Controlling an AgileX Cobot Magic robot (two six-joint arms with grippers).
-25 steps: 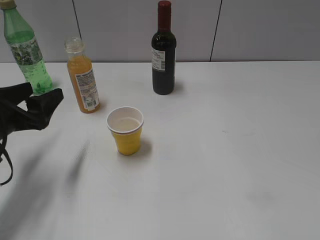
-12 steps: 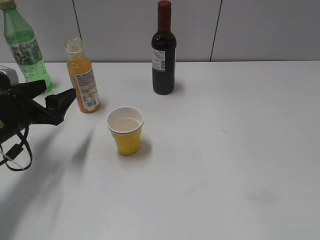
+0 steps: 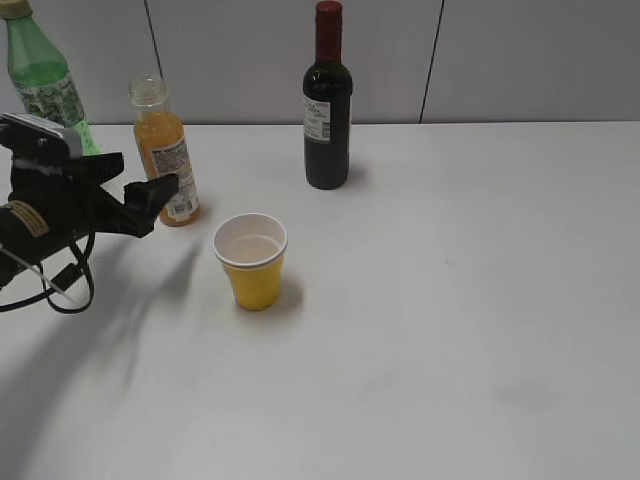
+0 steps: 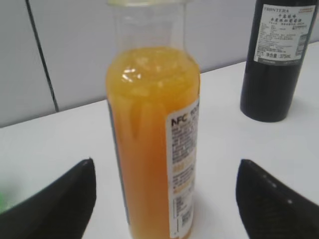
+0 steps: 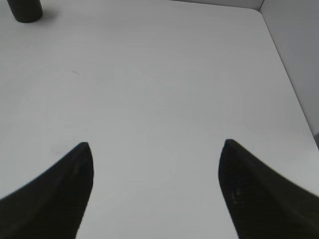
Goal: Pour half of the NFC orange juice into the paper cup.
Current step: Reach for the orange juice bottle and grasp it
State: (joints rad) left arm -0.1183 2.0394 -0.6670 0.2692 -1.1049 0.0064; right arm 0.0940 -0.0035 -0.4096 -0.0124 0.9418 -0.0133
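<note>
The NFC orange juice (image 3: 168, 170), a slim clear bottle of orange liquid with a white label, stands upright at the back left of the table. My left gripper (image 3: 145, 172) is open just left of it, at label height. In the left wrist view the bottle (image 4: 152, 139) stands close ahead, centred between the two spread fingers, with a gap on each side of my left gripper (image 4: 167, 163). The yellow paper cup (image 3: 252, 262) stands upright to the front right of the bottle. My right gripper (image 5: 156, 143) is open and empty over bare table, and it is out of the exterior view.
A dark wine bottle (image 3: 327, 110) stands at the back centre, and it also shows in the left wrist view (image 4: 279, 59) and the right wrist view (image 5: 24, 10). A green plastic bottle (image 3: 45, 85) stands at the far back left, behind my left arm. A grey wall runs along the table's back.
My left gripper has moved right and slightly down from the table's left edge until its fingers reach the orange juice bottle. The bottles and the cup have not moved.
</note>
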